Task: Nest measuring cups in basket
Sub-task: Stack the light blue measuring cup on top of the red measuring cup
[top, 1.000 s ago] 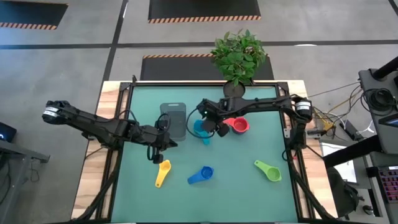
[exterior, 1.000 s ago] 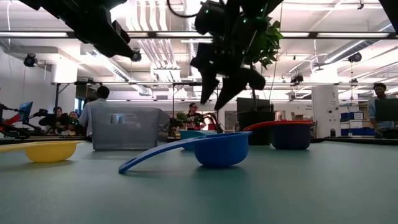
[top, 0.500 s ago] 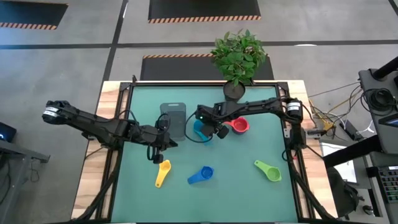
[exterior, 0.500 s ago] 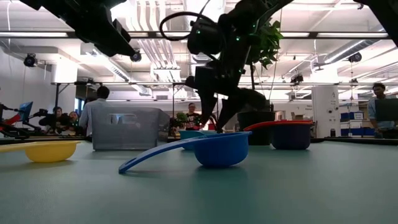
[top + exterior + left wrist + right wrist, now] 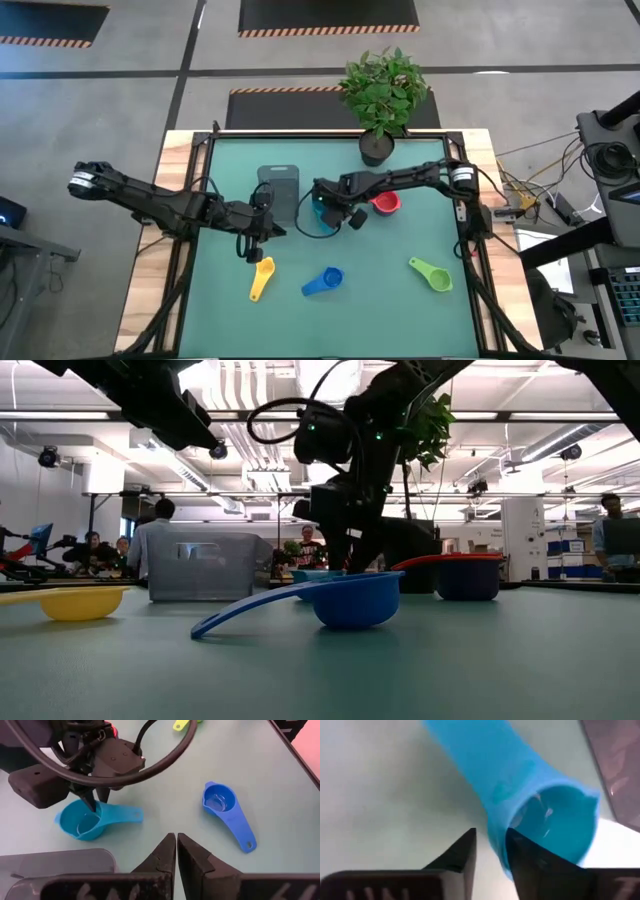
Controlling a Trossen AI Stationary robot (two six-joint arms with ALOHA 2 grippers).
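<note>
The right pincer (image 5: 327,212) has come down from its half-open hover onto the cyan cup (image 5: 85,820), just beside the basket (image 5: 279,192) on the bench (image 5: 400,300), and its jaws are narrowing around the cup's rim where the handle starts; I judge the grip is nearly made, so lifting it to the basket comes next. The left pincer (image 5: 250,250) waits closed and empty, near the yellow cup (image 5: 262,277). Blue (image 5: 325,281), red (image 5: 385,203) and green (image 5: 431,273) cups lie loose

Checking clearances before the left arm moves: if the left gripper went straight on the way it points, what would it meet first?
Probably bare table: the shut left gripper points between the cyan cup and the blue cup.
</note>
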